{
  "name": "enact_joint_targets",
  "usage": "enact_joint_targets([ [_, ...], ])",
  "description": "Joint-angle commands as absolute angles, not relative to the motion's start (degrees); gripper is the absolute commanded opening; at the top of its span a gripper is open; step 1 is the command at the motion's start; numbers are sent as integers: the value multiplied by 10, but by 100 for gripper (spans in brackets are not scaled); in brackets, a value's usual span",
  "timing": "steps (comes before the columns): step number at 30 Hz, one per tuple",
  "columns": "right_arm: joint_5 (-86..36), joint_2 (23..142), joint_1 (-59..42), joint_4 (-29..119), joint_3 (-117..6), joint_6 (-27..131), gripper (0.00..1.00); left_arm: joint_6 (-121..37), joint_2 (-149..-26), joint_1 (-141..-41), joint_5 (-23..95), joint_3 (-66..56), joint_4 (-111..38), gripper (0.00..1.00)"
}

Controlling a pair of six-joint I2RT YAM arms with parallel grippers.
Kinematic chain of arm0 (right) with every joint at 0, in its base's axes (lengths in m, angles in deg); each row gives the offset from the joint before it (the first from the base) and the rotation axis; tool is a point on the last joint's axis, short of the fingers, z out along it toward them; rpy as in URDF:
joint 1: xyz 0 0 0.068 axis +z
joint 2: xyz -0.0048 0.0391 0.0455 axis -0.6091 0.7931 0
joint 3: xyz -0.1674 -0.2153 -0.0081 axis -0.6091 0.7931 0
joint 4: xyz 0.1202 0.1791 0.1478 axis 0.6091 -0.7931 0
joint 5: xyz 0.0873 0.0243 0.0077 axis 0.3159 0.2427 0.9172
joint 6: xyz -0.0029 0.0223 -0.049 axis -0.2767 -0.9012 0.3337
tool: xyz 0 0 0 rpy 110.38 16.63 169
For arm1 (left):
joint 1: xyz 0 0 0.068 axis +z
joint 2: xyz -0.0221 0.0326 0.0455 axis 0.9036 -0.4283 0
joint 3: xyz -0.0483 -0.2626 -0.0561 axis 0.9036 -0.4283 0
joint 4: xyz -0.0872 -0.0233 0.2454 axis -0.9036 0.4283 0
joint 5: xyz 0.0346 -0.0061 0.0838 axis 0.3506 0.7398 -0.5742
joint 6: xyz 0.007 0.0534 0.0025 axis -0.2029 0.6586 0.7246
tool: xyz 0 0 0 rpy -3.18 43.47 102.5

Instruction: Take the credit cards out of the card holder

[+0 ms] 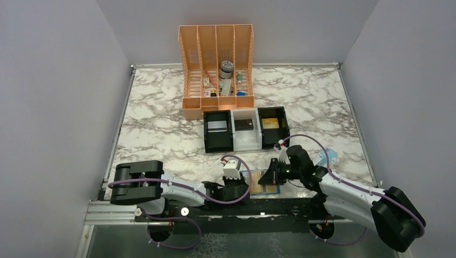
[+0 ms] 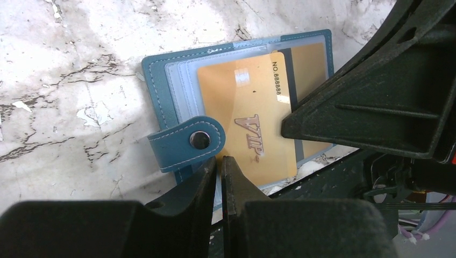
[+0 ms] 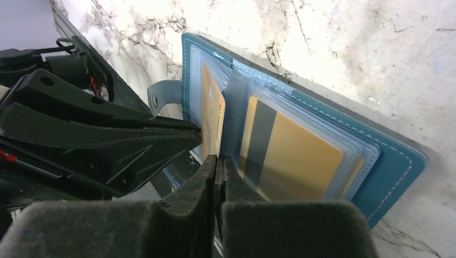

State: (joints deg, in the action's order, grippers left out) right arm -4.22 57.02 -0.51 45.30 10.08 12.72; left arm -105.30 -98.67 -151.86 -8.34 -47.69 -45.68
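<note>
The blue card holder [image 1: 264, 184] lies open at the table's near edge between my two grippers. Its snap tab [image 2: 185, 142] points toward the left gripper [image 2: 220, 160], whose jaws are pinched on the holder's left edge with only a thin slit between them. A gold credit card [image 2: 250, 118] marked VIP stands tilted up out of the clear sleeves. My right gripper [image 3: 216, 159] is shut on that card's [image 3: 211, 115] right edge. A second gold card [image 3: 296, 158] with a dark stripe lies flat in its sleeve on the holder's other panel [image 3: 395, 164].
A black-and-white three-compartment tray [image 1: 246, 141] behind the holder has a silver card [image 1: 218, 126], a dark card [image 1: 244, 125] and a gold card [image 1: 270, 123]. An orange file rack [image 1: 216, 102] stands further back. A pale blue packet [image 1: 329, 157] lies to the right.
</note>
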Motion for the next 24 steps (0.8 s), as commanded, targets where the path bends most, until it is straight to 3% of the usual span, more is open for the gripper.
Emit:
enact_joint_targets([
  [1,-69,541,-4,407,88,144,1,-1062,-1010,-1518,-74,-487,-367,13],
  [18,-186,433,-5,188,-15,159,1,-1093,-971,-1513,-105,-521,-326,13],
  [24,-168,436,-4,207,-21,162,1,-1096,-930,-1512,-119,-531,-300,14],
])
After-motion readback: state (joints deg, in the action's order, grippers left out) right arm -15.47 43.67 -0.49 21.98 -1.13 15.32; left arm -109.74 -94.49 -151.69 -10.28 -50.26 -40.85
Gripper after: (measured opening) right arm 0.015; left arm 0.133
